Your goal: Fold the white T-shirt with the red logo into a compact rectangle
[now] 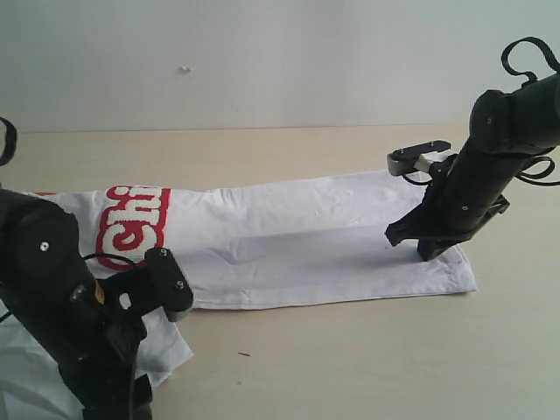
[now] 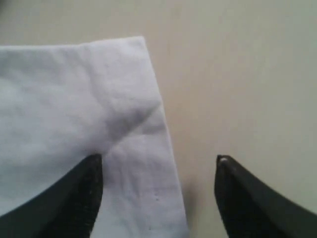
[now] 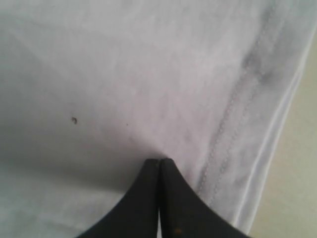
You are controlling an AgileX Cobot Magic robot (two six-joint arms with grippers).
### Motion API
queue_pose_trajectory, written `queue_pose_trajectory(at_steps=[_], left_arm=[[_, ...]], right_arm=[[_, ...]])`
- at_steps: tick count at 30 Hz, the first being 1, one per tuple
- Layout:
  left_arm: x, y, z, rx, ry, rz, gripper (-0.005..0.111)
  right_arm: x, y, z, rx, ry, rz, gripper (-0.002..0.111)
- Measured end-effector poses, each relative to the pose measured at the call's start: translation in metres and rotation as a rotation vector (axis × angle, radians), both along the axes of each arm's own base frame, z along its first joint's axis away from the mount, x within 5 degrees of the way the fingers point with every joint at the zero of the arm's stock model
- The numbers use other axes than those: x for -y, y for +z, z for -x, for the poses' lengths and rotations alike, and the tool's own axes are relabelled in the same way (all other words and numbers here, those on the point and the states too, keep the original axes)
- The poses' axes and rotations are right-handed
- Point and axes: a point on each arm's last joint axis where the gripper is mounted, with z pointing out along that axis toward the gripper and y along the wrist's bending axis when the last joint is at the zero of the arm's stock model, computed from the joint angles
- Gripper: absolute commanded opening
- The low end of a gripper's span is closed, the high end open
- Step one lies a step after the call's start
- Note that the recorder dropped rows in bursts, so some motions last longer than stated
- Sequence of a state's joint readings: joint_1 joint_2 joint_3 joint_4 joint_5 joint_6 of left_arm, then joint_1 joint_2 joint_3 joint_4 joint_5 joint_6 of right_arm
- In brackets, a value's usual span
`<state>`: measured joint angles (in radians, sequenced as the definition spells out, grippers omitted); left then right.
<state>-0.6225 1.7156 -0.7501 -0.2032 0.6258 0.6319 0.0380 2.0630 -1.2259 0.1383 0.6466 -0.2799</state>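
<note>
The tan table (image 1: 350,359) is the biggest thing. It has lots of bare room in front of the shirt, and more behind it, up to the wall (image 1: 262,61).

The white T-shirt (image 1: 306,245) lies flat on the table in a long strip from left to right. Its front edge juts forward at the left. Its right end stops at a corner just past the right arm. The red logo (image 1: 131,223) is at the left end.

The left gripper (image 2: 158,163) is partly open and holds nothing. One finger (image 2: 79,193) is over the shirt. The other is over bare table, with the shirt's edge between them.

The right gripper (image 3: 159,161) is closed tight. Its tips touch the cloth near the stitched hem (image 3: 233,114). I cannot tell if it pinches any cloth.
</note>
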Motion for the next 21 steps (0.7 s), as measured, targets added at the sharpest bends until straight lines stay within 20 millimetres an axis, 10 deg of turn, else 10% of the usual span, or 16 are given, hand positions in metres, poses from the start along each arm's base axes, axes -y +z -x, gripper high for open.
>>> queue_pose_trajectory(at_steps=[4,10,21], left_arm=[[0.000,-0.013,-0.002,-0.023,-0.007,-0.041,0.055],[-0.003,-0.016,-0.009,0.016,-0.039,-0.125,0.003],[-0.007,-0.005,-0.021,-0.038,-0.138,-0.292,0.000]], right_arm=[[0.000,0.000,0.000,0.004,-0.003,-0.003,0.000],[0.000,0.000,0.000,0.004,-0.003,-0.004,0.000],[0.000,0.000,0.000,0.006,-0.004,-0.005,0.000]])
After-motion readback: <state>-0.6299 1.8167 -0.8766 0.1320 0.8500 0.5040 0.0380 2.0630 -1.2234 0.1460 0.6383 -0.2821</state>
